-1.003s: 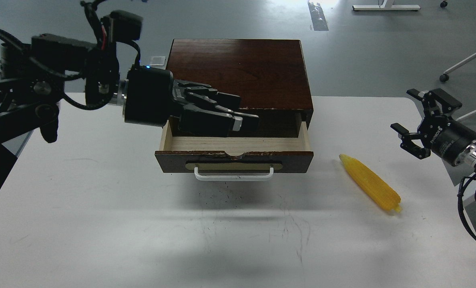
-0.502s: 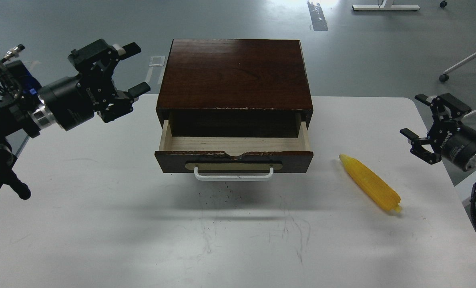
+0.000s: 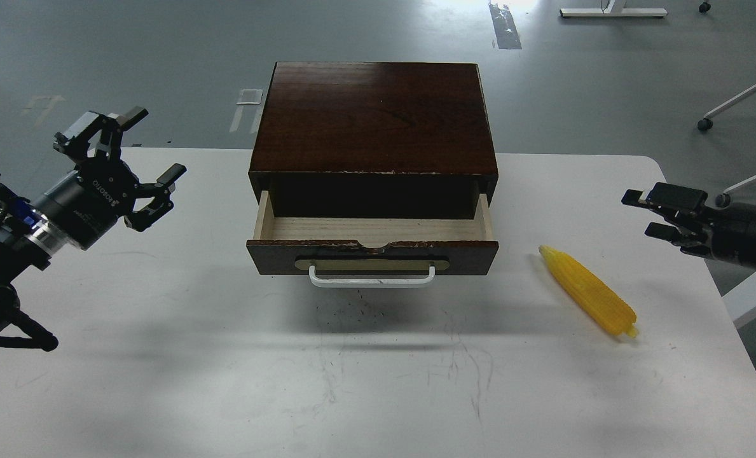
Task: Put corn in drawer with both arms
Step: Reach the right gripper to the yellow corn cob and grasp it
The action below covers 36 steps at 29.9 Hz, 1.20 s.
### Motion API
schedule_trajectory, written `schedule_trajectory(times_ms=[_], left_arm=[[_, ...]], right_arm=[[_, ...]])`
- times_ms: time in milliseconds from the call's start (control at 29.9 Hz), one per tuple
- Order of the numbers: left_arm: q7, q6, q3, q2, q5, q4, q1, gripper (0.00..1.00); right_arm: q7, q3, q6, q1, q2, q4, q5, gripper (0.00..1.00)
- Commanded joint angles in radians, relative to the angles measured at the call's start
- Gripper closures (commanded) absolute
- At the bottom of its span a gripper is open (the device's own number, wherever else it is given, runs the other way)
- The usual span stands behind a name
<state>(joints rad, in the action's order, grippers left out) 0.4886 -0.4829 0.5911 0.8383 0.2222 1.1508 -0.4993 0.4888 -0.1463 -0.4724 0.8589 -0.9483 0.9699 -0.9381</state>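
Note:
The yellow corn (image 3: 587,292) lies on the white table (image 3: 161,356), right of the box, tip pointing back-left. The drawer (image 3: 371,254) of the dark brown wooden box (image 3: 374,114) is pulled out, and its pale wood interior (image 3: 371,228) holds nothing. My left gripper (image 3: 130,149) is open and empty, hovering over the table's left side, well left of the box. My right gripper (image 3: 646,213) is open and empty, up and to the right of the corn, near the table's right edge.
The white bar handle (image 3: 371,280) sticks out of the drawer front toward me. Off the table at the back right is a white chair base with casters (image 3: 734,102). Grey floor lies behind the table.
My left arm has pulled back from over the drawer to the table's left side and lowered. My right gripper has rotated at the wrist and dropped a little. The corn and drawer have not moved.

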Motion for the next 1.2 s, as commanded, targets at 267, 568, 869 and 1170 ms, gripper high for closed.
schedule_trajectory(times_ms=[267, 568, 869, 1170], left_arm=[[0.000, -0.005, 0.004, -0.005, 0.013, 0.001, 0.007, 0.01], [0.000, -0.005, 0.004, -0.019, 0.014, 0.003, 0.007, 0.01], [0.000, -0.005, 0.006, -0.019, 0.014, 0.003, 0.005, 0.01], [0.000, -0.005, 0.013, -0.019, 0.014, 0.003, 0.005, 0.01]], right_arm=[[0.000, 0.086, 0.139, 0.020, 0.063, 0.044, -0.465, 0.00], [0.000, 0.235, 0.196, 0.071, 0.144, 0.001, -0.492, 0.00], [0.000, 0.310, 0.210, 0.086, 0.168, -0.016, -0.496, 0.65], [0.000, 0.323, 0.212, 0.120, 0.158, 0.000, -0.513, 1.00]])
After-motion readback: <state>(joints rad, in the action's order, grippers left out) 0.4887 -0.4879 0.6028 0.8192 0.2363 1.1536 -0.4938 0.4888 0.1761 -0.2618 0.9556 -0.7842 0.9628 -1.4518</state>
